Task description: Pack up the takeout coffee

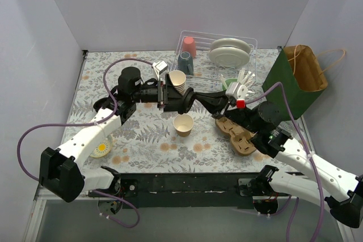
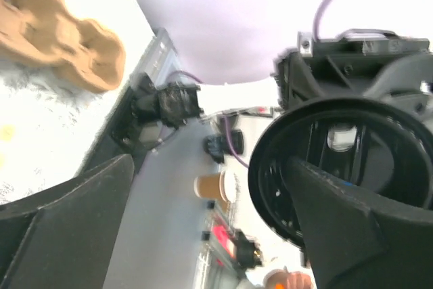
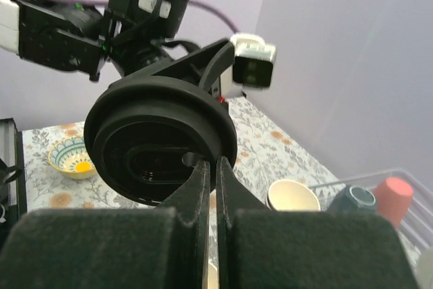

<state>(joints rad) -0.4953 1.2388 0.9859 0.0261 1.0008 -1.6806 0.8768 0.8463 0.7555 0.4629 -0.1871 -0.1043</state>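
Right claw [image 3: 210, 170] pinches the glossy round black lid [image 3: 135, 126] by its rim; left claw [image 1: 164, 92] is spread wide, gripping nothing.

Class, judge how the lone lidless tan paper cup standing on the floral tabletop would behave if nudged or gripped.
The lidless tan paper cup looks empty, so it is probably light and apt to slide or tip when nudged. Its thin open rim has no lid bracing it and would likely squash under a firm squeeze.
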